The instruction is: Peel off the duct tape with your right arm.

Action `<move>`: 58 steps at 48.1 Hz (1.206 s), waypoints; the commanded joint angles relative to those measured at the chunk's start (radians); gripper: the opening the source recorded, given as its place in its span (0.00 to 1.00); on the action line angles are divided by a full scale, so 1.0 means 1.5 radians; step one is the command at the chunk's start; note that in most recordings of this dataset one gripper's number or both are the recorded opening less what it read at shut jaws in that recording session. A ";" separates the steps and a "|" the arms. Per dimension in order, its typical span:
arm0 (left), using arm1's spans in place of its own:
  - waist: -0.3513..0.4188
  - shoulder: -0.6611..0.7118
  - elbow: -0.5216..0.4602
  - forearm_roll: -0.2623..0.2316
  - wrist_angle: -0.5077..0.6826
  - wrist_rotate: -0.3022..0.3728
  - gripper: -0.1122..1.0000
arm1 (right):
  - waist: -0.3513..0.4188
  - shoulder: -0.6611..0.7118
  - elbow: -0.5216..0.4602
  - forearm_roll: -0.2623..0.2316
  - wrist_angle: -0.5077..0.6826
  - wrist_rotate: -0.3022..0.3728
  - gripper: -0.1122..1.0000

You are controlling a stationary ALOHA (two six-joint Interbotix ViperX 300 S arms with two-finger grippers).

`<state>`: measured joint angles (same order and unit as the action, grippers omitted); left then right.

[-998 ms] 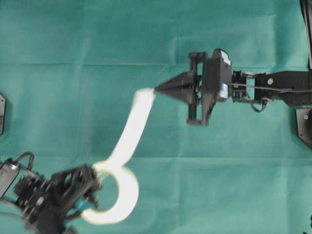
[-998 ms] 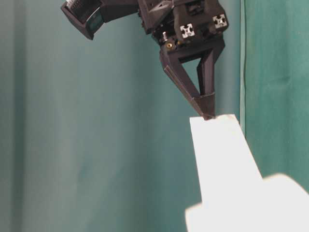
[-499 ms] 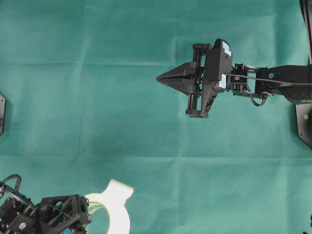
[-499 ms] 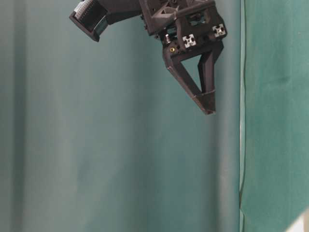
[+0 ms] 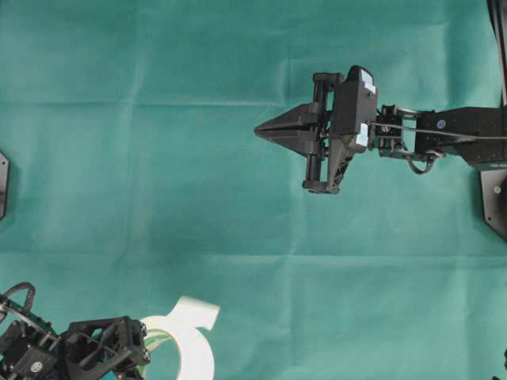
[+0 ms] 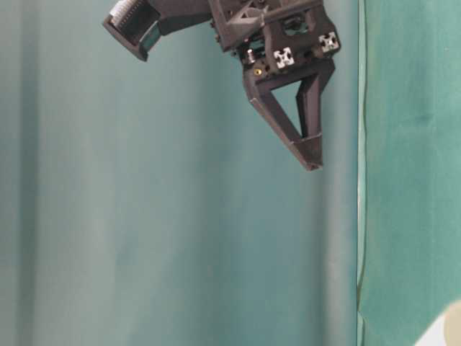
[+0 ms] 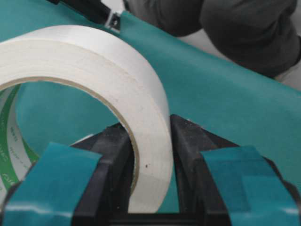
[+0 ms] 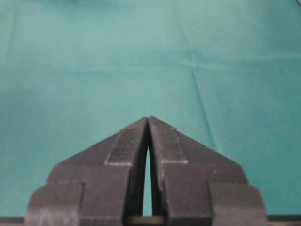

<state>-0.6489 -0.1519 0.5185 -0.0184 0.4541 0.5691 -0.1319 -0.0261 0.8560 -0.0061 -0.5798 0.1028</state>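
The duct tape (image 5: 196, 351), a wide white roll with a green-printed core, sits at the bottom left of the overhead view with a short loose end (image 5: 198, 311) sticking up from it. My left gripper (image 5: 142, 350), with teal pads, is shut on the roll's wall (image 7: 108, 61), one finger inside the ring and one outside (image 7: 149, 127). My right gripper (image 5: 257, 129) hangs well above the cloth at centre right. Its plain black fingers are shut on nothing (image 8: 148, 118) and far from the tape. At table level its tip (image 6: 311, 164) points down, and a sliver of tape (image 6: 450, 328) shows at bottom right.
Green cloth (image 5: 158, 158) covers the whole table. Black mounts stand at the left edge (image 5: 2, 186) and the right edge (image 5: 495, 202). A dark-clothed figure (image 7: 235, 28) sits beyond the table in the left wrist view.
A second ago a long strip of tape ran from the roll to my right gripper's tip. The strip came free of it; only a short flap remains, and the roll sits lower left.
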 commanded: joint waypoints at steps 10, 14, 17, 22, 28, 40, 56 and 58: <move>0.032 -0.036 -0.011 0.002 -0.029 0.000 0.29 | 0.037 -0.035 -0.005 -0.043 -0.017 0.000 0.01; 0.041 -0.046 -0.003 0.002 -0.049 0.000 0.29 | 0.044 -0.039 -0.004 -0.069 -0.024 0.000 0.01; 0.047 -0.055 0.005 0.001 -0.072 -0.001 0.29 | 0.046 -0.042 -0.002 -0.076 -0.029 0.001 0.01; 0.056 -0.078 0.030 0.002 -0.132 -0.002 0.29 | 0.046 -0.046 0.003 -0.078 -0.039 0.002 0.01; 0.070 -0.103 0.065 0.002 -0.220 -0.003 0.29 | 0.046 -0.051 0.009 -0.078 -0.053 0.003 0.01; 0.090 -0.151 0.148 0.000 -0.445 -0.005 0.29 | 0.045 -0.071 0.034 -0.077 -0.088 0.009 0.01; 0.148 -0.179 0.184 -0.003 -0.520 -0.005 0.29 | 0.047 -0.100 0.069 -0.081 -0.105 0.036 0.01; 0.155 -0.180 0.183 -0.003 -0.521 -0.005 0.29 | 0.047 -0.101 0.071 -0.081 -0.105 0.036 0.01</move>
<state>-0.4372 -0.3988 0.8099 -0.0215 -0.3083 0.5599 -0.0644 -0.1549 0.9649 -0.1243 -0.7256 0.1549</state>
